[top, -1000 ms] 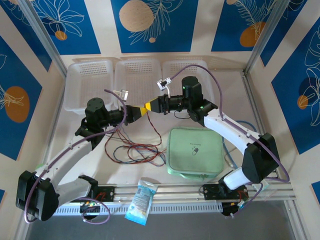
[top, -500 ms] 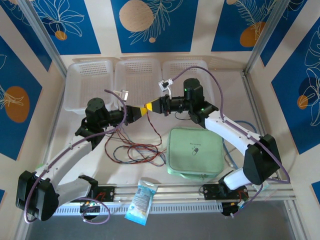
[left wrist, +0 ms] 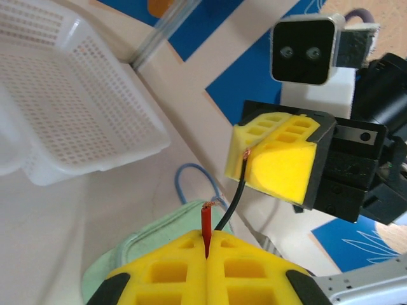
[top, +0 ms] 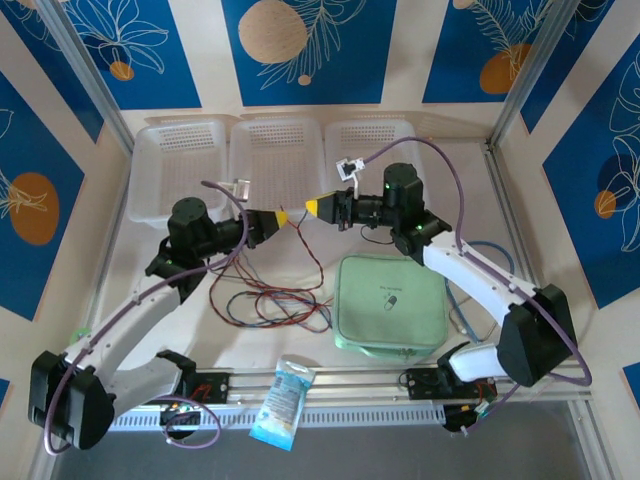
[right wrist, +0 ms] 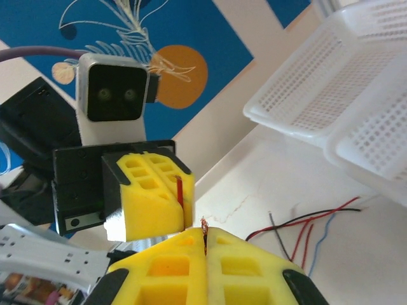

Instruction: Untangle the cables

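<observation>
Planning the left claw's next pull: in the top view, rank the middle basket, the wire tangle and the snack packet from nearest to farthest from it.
From the left claw:
1. Middle basket, just behind the claw tip.
2. Wire tangle, on the table toward the near edge.
3. Snack packet, on the near rail, farthest.

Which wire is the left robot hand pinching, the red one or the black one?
The red wire: its short end sticks up from the shut left gripper. The black wire goes into the right gripper instead.
</observation>
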`<action>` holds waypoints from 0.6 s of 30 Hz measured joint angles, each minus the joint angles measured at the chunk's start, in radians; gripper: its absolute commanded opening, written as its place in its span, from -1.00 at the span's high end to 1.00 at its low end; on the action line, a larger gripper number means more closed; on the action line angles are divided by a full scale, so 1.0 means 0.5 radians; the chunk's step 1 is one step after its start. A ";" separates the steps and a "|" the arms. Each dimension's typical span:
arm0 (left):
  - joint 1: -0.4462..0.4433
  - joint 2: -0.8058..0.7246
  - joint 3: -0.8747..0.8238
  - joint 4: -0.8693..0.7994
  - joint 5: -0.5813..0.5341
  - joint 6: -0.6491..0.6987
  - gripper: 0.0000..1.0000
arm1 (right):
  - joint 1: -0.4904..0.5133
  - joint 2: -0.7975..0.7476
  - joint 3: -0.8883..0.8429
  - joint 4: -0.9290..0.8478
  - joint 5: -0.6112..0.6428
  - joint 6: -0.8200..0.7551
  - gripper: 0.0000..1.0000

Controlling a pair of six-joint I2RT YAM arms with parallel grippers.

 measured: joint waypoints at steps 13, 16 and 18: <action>-0.006 -0.045 0.822 -0.789 -0.292 0.447 1.00 | 0.018 -0.269 0.105 -0.062 0.285 -0.123 1.00; -0.009 0.054 1.081 -0.909 -0.298 0.542 1.00 | 0.068 -0.281 0.204 -0.082 0.426 -0.175 1.00; -0.009 0.120 1.236 -0.958 -0.301 0.594 1.00 | 0.102 -0.298 0.263 -0.107 0.546 -0.218 1.00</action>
